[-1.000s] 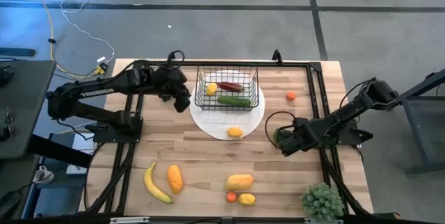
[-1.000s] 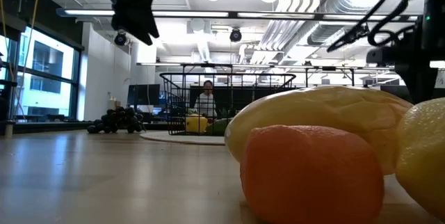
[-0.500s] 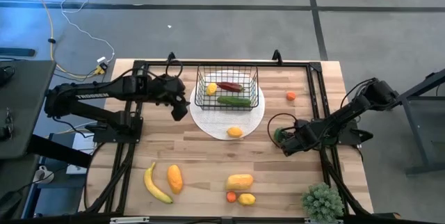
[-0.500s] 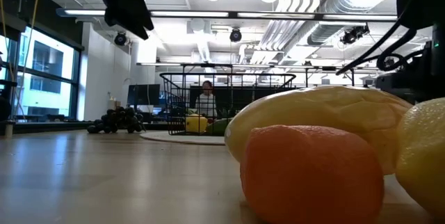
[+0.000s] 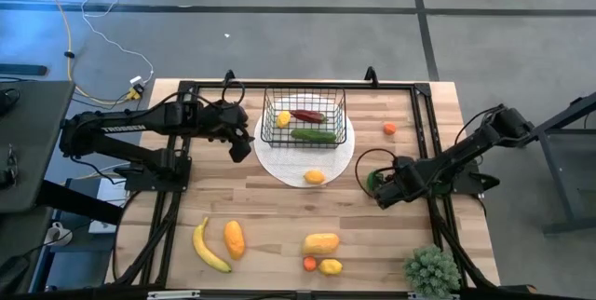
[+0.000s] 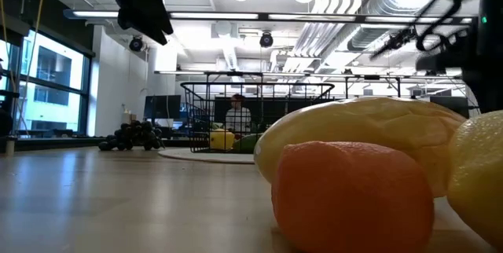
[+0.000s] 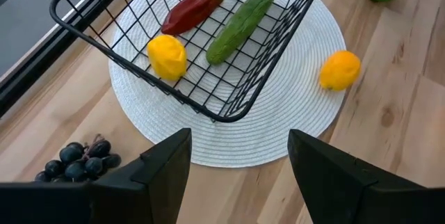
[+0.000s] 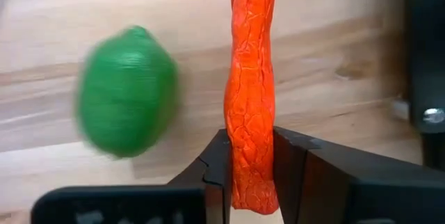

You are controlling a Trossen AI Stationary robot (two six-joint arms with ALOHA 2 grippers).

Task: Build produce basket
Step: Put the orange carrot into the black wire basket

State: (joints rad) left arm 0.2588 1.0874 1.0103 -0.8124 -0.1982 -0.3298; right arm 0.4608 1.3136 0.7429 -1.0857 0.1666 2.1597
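R hand [image 8: 250, 175] clenched on a long orange carrot-like veg [image 8: 250, 78], gripped near one end, long axis running straight out past the fingers; green fruit [image 8: 126, 92] just beside. Basket [image 5: 304, 118] lies well apart, toward counter's middle. L hand [image 5: 240, 143] hangs released beside basket, nearer it.

A grey floor [image 5: 279, 30] with dark seams surrounds the wooden table [image 5: 279, 216]; a yellow cable [image 5: 70, 30] trails across it. Beyond, bright ceiling lights [image 6: 236, 17], ducts and tall windows [image 6: 47, 88]; a person [image 6: 238, 115], seemingly seated.
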